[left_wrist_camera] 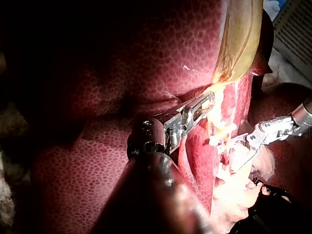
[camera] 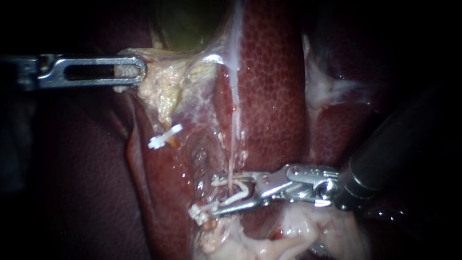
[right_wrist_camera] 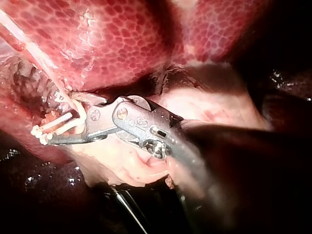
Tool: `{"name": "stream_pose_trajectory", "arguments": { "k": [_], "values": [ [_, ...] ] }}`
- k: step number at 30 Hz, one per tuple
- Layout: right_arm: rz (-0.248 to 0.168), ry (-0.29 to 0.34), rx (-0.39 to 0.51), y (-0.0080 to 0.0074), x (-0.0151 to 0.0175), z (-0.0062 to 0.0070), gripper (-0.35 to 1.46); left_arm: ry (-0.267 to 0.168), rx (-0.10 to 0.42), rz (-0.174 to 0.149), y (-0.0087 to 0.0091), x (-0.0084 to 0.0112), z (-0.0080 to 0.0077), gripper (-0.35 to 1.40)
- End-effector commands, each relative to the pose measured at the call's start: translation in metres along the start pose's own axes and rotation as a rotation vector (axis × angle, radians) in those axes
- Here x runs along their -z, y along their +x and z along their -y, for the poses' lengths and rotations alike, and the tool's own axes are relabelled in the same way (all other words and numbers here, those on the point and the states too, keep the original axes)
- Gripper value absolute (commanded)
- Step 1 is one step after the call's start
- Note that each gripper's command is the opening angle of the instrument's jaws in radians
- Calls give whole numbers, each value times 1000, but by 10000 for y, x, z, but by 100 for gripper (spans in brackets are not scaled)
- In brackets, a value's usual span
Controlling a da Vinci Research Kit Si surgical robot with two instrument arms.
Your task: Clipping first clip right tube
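White plastic shows between the two jaws of the right instrument (camera: pixel 211 195): its hand is spread wide yet pinches a white clip (camera: pixel 237 193) from both sides, one jaw on each leg of it. The clip stands unclosed, its legs apart, and the right tube (camera: pixel 234 139) passes between them. This tube is a thin pale strand that runs down over the liver (camera: pixel 272 86) from near the gallbladder (camera: pixel 187 24) and enters the clip just ahead of the jaws' hinge. In the right wrist view the same hand (right_wrist_camera: pixel 48 132) lies low against wet pale tissue, with the strand coming down into the clip.

From the endoscope's left comes the left instrument (camera: pixel 136 72), a slotted steel hand pressed together on pale fatty tissue (camera: pixel 161 91) at the foot of the gallbladder. The left wrist view shows this hand (left_wrist_camera: pixel 207 101) closed on that tissue just below the yellow-green gallbladder (left_wrist_camera: pixel 241 34), with the right instrument (left_wrist_camera: pixel 243 148) nearby beyond it.

A second clip (camera: pixel 165 136), also white, sits closed on the tissue below the fat, to the left of the right tube and well apart from the right instrument. Dark red, finely mottled liver surrounds it all.
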Motion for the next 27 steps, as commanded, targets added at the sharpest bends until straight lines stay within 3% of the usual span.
{"name": "stream_pose_trajectory", "arguments": {
  "k": [1, 11, 27],
  "values": [
    [2, 4, 2, 0, 0, 0, 56, -1, 0, 0, 0, 0, 0, -35],
    [3, 8, -1, -3, 2, 0, 49, -1, 0, 0, 0, 0, 0, -35],
    [5, 16, -18, -5, 7, -6, 22, -1, 0, 0, 0, 0, 0, -35]
  ]
}}
